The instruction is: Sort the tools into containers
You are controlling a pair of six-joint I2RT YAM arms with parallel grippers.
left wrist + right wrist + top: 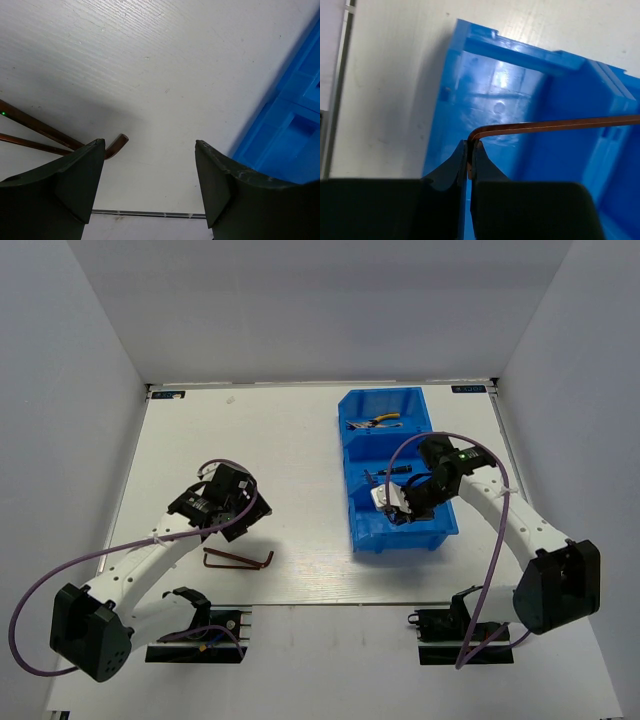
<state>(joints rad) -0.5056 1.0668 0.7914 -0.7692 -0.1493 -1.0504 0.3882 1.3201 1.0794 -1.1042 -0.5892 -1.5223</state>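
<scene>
The blue bin [402, 541] stands right of centre and also shows in the right wrist view [485, 45]. My right gripper [397, 508] [471, 145] hangs over its near compartment, shut on the short leg of a brown hex key [555, 124]. Yellow-handled pliers [383, 421] lie in the far compartment and a dark screwdriver [390, 473] in the middle one. My left gripper [235, 505] [150, 185] is open and empty above the table. Brown hex-key rods [240, 558] lie just near of it, and two of them show in the left wrist view [35, 125].
The bin's side [295, 130] shows to the right of my left gripper. The table's near edge seam [150, 214] runs on the near side of the left fingertips. White walls enclose the table on three sides.
</scene>
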